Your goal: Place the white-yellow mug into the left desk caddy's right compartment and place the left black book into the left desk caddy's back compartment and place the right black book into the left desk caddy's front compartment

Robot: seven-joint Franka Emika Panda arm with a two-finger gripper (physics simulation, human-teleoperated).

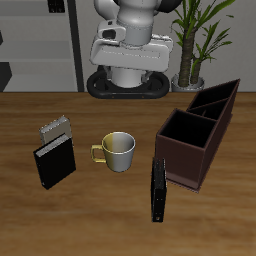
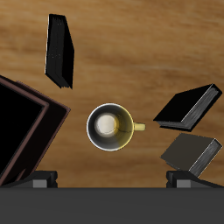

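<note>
Mug (image 1: 118,150) of white and yellow stands upright on the bench (image 1: 100,215), its handle at nine o'clock in the exterior view, clear of everything around it. The hand (image 2: 112,182) hangs above it; only the tips of its fingers (image 2: 45,180) show, set wide apart with nothing between them. The mug looks rigid, light and smooth-glazed, so a pinch across the rim wall, away from the handle, seems the surest hold. The left desk caddy (image 1: 196,138) stands at three o'clock of the mug, its large right compartment (image 1: 183,130) nearest the bench's front edge. One black book (image 1: 158,189) lies at five o'clock, just beside the caddy's wall; another (image 1: 54,161) at nine o'clock, touching a grey notebook (image 1: 56,128). Open bench surrounds the mug, though the caddy's tall thin walls call for a high lift.
</note>
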